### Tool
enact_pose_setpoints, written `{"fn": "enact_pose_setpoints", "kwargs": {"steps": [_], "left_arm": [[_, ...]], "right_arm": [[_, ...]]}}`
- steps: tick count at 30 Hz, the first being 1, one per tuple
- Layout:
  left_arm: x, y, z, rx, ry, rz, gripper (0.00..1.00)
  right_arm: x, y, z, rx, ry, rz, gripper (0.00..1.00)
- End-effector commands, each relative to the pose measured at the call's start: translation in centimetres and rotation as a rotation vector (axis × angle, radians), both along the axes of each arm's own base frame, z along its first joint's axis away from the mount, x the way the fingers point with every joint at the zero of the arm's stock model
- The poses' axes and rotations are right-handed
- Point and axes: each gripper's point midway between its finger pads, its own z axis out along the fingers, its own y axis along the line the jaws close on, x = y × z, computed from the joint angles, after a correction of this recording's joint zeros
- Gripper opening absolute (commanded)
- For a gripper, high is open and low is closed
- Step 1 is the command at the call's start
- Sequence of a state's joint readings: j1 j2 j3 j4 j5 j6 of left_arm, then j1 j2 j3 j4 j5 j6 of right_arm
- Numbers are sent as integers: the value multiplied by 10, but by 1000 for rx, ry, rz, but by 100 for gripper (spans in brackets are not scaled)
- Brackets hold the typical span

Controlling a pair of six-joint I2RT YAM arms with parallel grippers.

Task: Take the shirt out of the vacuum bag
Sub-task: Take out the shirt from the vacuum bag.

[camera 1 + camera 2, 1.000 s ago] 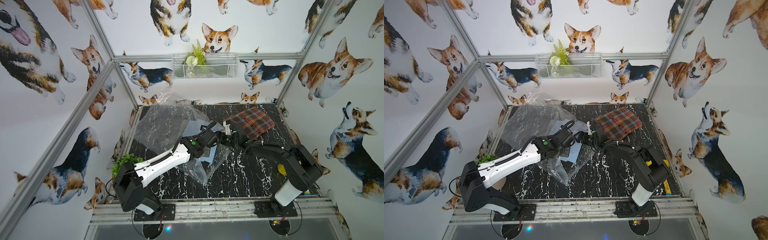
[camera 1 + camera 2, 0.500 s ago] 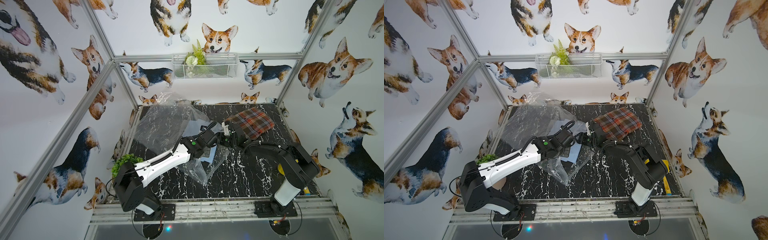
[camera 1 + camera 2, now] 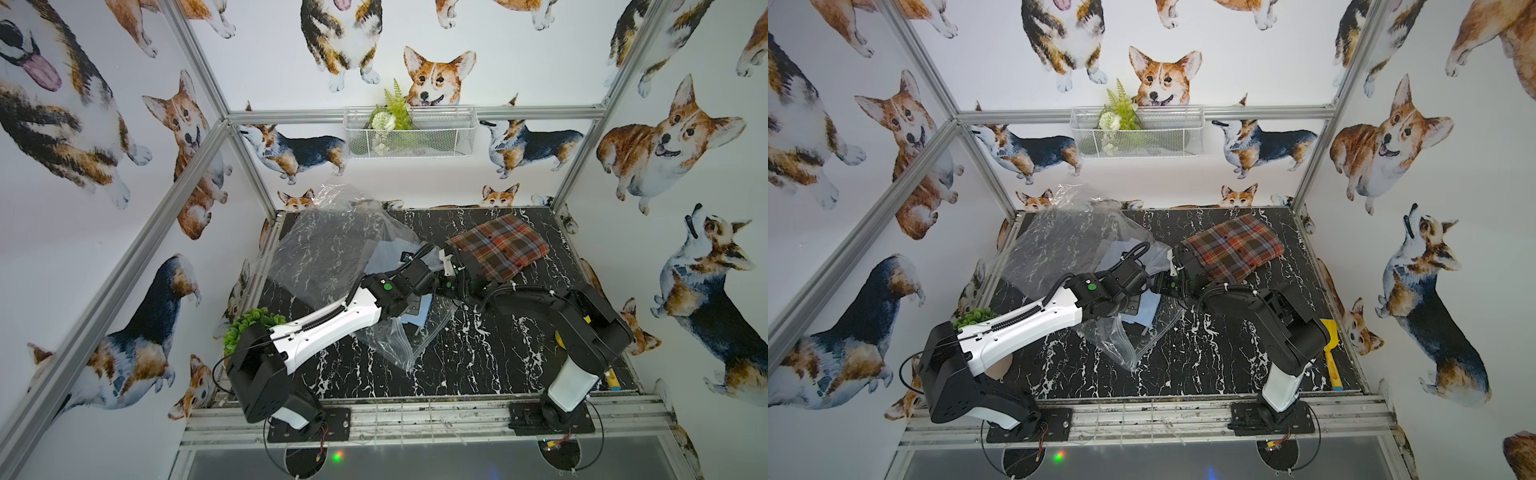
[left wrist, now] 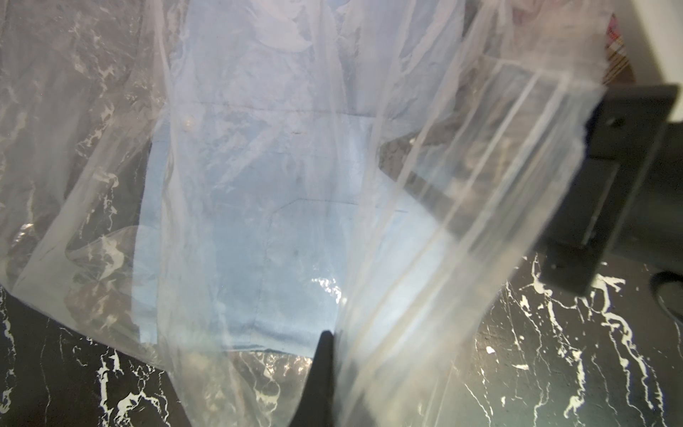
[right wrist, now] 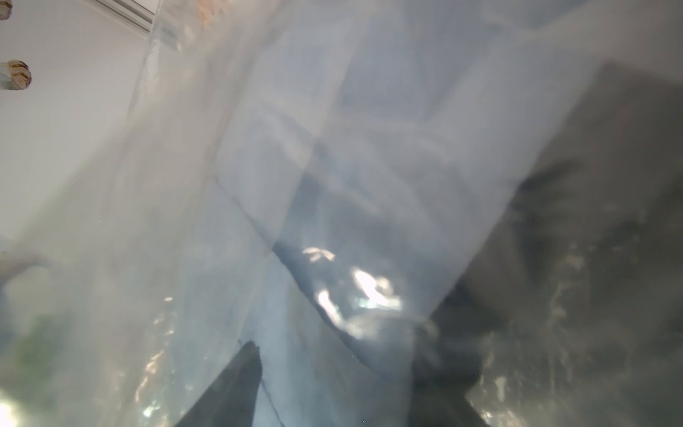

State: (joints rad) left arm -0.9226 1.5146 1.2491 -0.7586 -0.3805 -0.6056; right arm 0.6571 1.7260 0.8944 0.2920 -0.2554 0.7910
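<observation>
The clear, crinkly vacuum bag [image 3: 332, 249] [image 3: 1067, 245] lies over the left half of the black marble table, its mouth towards the middle. A light blue folded shirt [image 3: 417, 318] [image 3: 1146, 309] [image 4: 258, 222] shows through the plastic near the mouth. My left gripper [image 3: 426, 289] [image 4: 332, 369] is shut on the bag's zip-seal edge [image 4: 480, 222] and holds it up. From the right, my right gripper [image 3: 442, 286] [image 5: 336, 351] reaches into the mouth. Its fingers [image 5: 240, 377] stand on either side of a fold of the blue cloth [image 5: 332, 185], open. Plastic blurs this view.
A folded plaid garment [image 3: 498, 249] lies outside the bag at the back right, just behind my right wrist. A green plant [image 3: 253, 322] sits at the left edge, and a yellow tool [image 3: 1331, 353] at the right edge. A wire basket [image 3: 409, 133] hangs on the back wall.
My right arm has pushed left into the bag's mouth and its jaws are still open around the blue cloth. The left arm still holds the bag's edge in place.
</observation>
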Motion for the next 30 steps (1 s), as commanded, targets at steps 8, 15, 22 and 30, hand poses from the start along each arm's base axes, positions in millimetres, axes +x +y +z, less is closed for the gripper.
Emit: {"fn": "enact_pose_setpoints", "kwargs": {"steps": [8,15,22,30], "left_arm": [[1,0,1,-1,1,10,0],[0,1,-3,2,8,10,0],[0,-2,-6,-6,16,9,0],[-1,-2,-8,-2,20,9,0]], "right_arm": [[8,9,8,52,-9,-17,64],[13,10,17,84,-33,-40,64],[17,16,16,141,-27,-55,55],[21,21,31,168,-48,-54,42]]}}
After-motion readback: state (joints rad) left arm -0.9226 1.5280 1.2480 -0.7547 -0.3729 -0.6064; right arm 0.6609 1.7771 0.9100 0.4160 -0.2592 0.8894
